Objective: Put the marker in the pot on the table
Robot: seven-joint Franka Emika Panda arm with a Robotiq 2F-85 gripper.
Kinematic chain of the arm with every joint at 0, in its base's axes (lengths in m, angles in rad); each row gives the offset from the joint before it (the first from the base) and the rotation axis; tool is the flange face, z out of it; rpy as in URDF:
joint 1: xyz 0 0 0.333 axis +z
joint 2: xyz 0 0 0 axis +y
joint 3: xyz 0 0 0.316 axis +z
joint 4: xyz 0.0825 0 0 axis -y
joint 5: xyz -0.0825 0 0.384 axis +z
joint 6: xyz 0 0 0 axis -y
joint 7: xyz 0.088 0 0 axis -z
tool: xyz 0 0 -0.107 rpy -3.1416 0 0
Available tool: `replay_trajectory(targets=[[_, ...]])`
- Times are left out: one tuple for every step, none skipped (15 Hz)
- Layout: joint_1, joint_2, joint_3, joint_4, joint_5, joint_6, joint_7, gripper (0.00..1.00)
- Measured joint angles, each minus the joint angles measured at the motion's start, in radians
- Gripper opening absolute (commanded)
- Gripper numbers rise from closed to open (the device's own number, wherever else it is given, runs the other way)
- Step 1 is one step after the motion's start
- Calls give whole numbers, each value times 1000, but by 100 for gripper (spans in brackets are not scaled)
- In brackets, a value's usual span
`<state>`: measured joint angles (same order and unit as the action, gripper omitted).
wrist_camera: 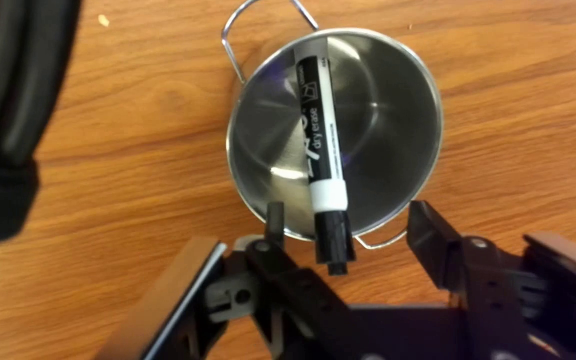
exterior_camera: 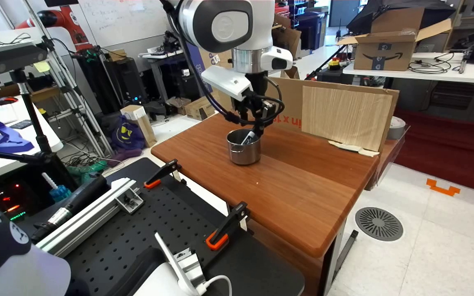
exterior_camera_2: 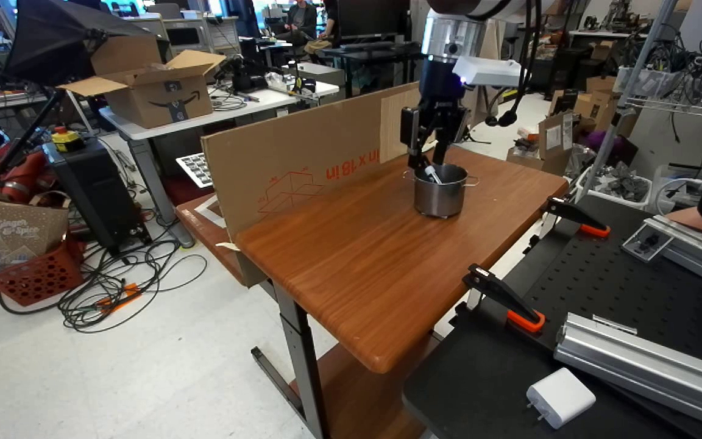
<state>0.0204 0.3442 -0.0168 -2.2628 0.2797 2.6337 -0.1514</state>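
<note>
The silver pot stands upright on the reddish-brown table, and shows in both exterior views. In the wrist view I look down into the pot. The marker, black and white with a black cap, leans in the pot. Its lower end is inside, and its capped end sticks out over the rim towards me. It also shows in the exterior views. My gripper is open just above the pot's rim. Its fingers stand on either side of the marker's cap, with a gap on each side.
A cardboard sheet stands along the table's far edge, also in an exterior view. Two orange-and-black clamps grip the near edge beside the black perforated workbench. The pot's wire handles stick out sideways.
</note>
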Motion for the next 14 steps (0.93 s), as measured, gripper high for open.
replay_trajectory(targets=[[0,0,1,3,-12,0,8,27],[0,0,4,5,-22,0,16,19],[0,0,7,5,-28,1,22,12],[1,0,11,5,-36,3,28,5],[1,0,14,5,-43,7,34,1],[1,0,17,5,-50,13,38,3],[1,0,19,5,-57,18,43,5],[1,0,20,5,-60,19,44,5],[1,0,22,5,-61,20,45,5],[1,0,24,5,-61,22,45,5],[1,-3,25,5,-61,22,45,5],[1,-7,27,5,-61,22,45,5],[0,-15,28,4,-60,22,44,5],[0,-26,29,2,-60,22,43,5]])
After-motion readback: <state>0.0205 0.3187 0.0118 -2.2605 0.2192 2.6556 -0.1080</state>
